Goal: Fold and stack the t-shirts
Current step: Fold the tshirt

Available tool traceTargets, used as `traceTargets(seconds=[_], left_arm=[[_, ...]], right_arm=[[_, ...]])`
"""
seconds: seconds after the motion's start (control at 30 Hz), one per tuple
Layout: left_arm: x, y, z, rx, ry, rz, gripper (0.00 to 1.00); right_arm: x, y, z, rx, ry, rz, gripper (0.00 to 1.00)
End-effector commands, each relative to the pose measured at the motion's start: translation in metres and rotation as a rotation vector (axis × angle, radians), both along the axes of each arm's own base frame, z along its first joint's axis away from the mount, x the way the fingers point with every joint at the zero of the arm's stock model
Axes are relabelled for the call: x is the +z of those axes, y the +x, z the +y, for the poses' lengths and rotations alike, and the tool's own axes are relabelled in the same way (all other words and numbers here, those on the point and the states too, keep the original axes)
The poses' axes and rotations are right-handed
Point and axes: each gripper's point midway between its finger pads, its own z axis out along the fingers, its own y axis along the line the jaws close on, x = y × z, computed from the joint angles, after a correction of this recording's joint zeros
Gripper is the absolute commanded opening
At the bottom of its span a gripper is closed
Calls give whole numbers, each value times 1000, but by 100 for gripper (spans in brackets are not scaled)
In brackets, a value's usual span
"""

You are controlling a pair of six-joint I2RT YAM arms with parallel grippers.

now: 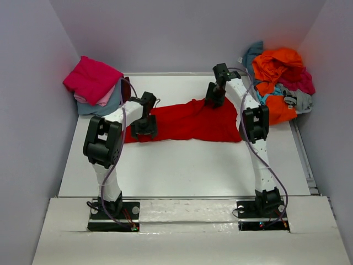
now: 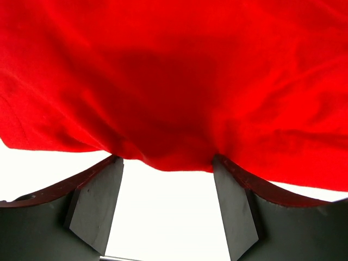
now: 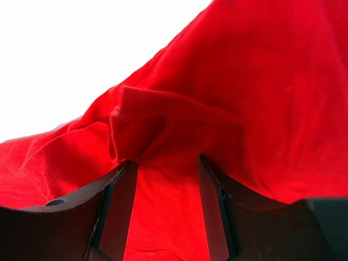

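Left gripper [image 2: 167, 161] spread, red t-shirt [image 2: 174, 81] hem across its tips.

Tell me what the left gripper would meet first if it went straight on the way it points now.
The red t-shirt. In the left wrist view its edge lies right at the tips of the left gripper, whose jaws stand open, so contact looks near at once, though depth is unclear.

Got the left gripper [image 1: 143, 128] down on the left end of the red t-shirt [image 1: 187, 124], jaws spread wide. Got the right gripper [image 1: 214, 100] at its far edge toward the right end, jaws apart around a fold. Holding both elbows bent high.
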Motion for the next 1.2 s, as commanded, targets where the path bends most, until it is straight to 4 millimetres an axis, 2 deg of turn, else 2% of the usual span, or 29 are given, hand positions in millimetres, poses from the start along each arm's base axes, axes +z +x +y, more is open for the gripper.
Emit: traceTargets(seconds=[0.0, 0.07, 0.1, 0.27, 0.3, 0.33, 0.4, 0.53, 0.57, 0.77, 0.8, 0.83, 0.93, 1.0, 1.03, 1.17], left_arm=[[30, -7, -3, -11, -25, -39, 78], [37, -3, -6, -17, -24, -64, 78], [43, -1, -5, -12, -19, -83, 78], [73, 33, -2, 29, 18, -217, 78], [72, 38, -3, 30, 22, -219, 78], [74, 44, -4, 33, 24, -230, 78], [79, 56, -5, 42, 32, -255, 78], [82, 74, -8, 45, 41, -287, 78], [80, 76, -7, 47, 55, -286, 78], [52, 94, -13, 39, 80, -232, 78], [42, 95, -14, 36, 86, -213, 78], [38, 97, -14, 34, 89, -207, 78], [21, 99, -17, 23, 95, -170, 78], [17, 102, -12, 32, 102, -163, 78], [14, 103, -13, 30, 99, -163, 78], [7, 107, -8, 28, 113, -148, 78]], right_arm=[[15, 23, -15, -47, 63, -56, 55], [22, 24, -16, -43, 58, -77, 55], [34, 25, -15, -41, 64, -97, 55], [47, 3, -15, -25, 83, -65, 54], [51, 0, -15, -20, 83, -67, 54], [64, -4, -15, -5, 92, -86, 55], [61, -17, -13, 18, 82, -61, 55], [76, -33, -7, 60, 89, -58, 55], [85, -37, -2, 71, 91, -68, 55], [90, -70, 5, 68, 80, -4, 55], [94, -74, 3, 61, 77, -1, 55], [84, -83, 0, 59, 66, 32, 54], [76, -98, -1, 45, 52, 66, 54], [73, -110, -3, 33, 60, 76, 54], [78, -114, -4, 31, 69, 66, 54], [61, -134, -9, 9, 59, 117, 54]])
